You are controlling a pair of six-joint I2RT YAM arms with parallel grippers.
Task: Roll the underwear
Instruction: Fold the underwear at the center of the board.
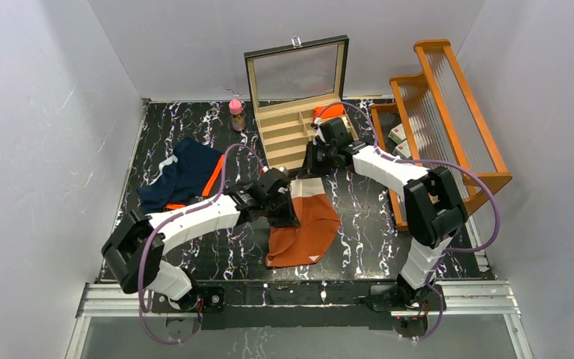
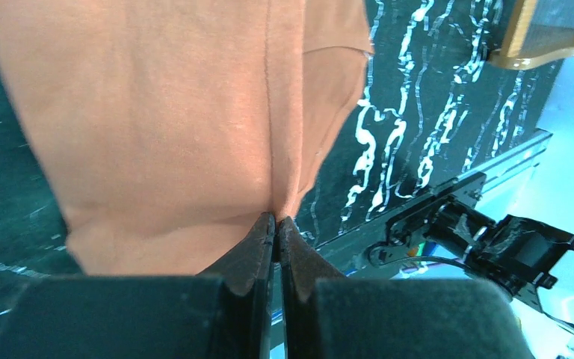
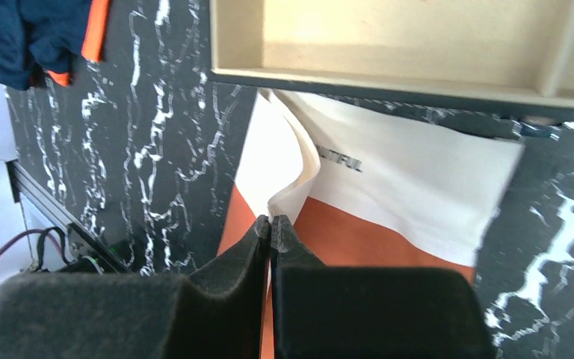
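Observation:
The rust-orange underwear (image 1: 308, 226) with a white waistband lies on the table's middle, its left side folded over to the right. My left gripper (image 1: 290, 212) is shut on its orange edge (image 2: 284, 202). My right gripper (image 1: 310, 166) is shut on the white waistband's edge (image 3: 291, 191), just in front of the open box. The navy blue underwear (image 1: 181, 174) with orange trim lies crumpled at the left; it also shows in the right wrist view (image 3: 37, 34).
An open wooden compartment box (image 1: 294, 131) with a glass lid stands at the back, an orange item (image 1: 330, 111) in one cell. A small pink-capped bottle (image 1: 236, 114) stands left of it. A wooden rack (image 1: 448, 127) fills the right side.

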